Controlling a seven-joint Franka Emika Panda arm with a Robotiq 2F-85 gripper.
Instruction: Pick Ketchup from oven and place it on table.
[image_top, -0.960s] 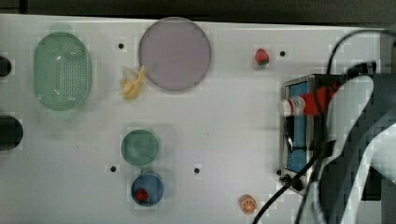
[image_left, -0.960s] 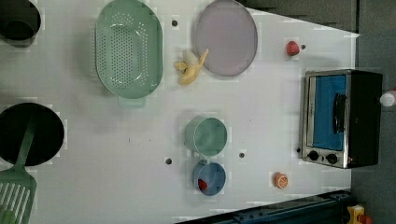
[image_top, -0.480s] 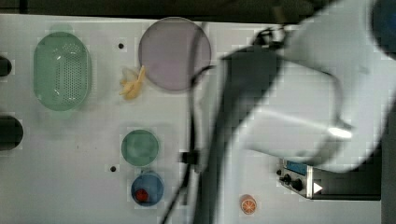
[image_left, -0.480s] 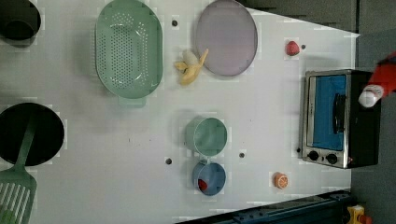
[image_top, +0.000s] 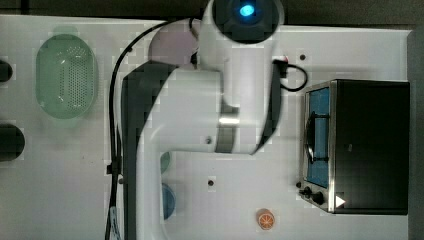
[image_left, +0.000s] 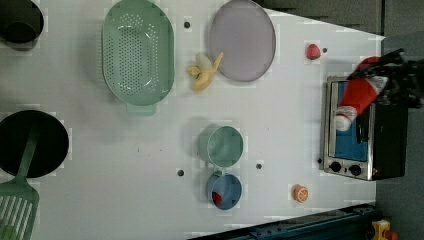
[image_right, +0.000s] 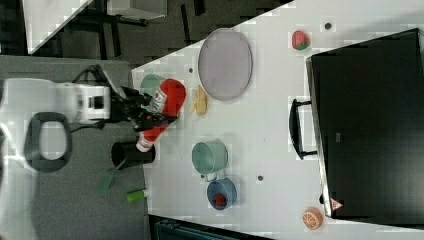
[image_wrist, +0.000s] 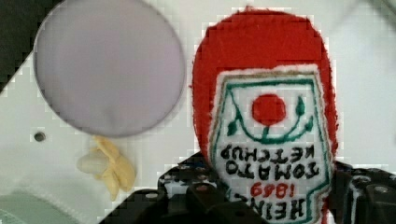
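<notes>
Ketchup lifted clear of the oven and carried out over the table

The ketchup (image_wrist: 268, 116) was clamped between the fingers of the gripper (image_right: 155, 114), label toward the wrist camera, hanging in the air above the white table (image_left: 280, 130) with the lilac plate (image_wrist: 109, 70) and the peeled banana (image_wrist: 109, 168) below and beside it. A moment earlier, the top view had shown the bottle at the oven (image_top: 370, 150); since then the arm (image_top: 200, 115) had swung away from the oven toward the plate. The pick looked finished, and what remained was lowering the bottle onto bare tabletop and releasing it, not onto the plate or banana.
</notes>
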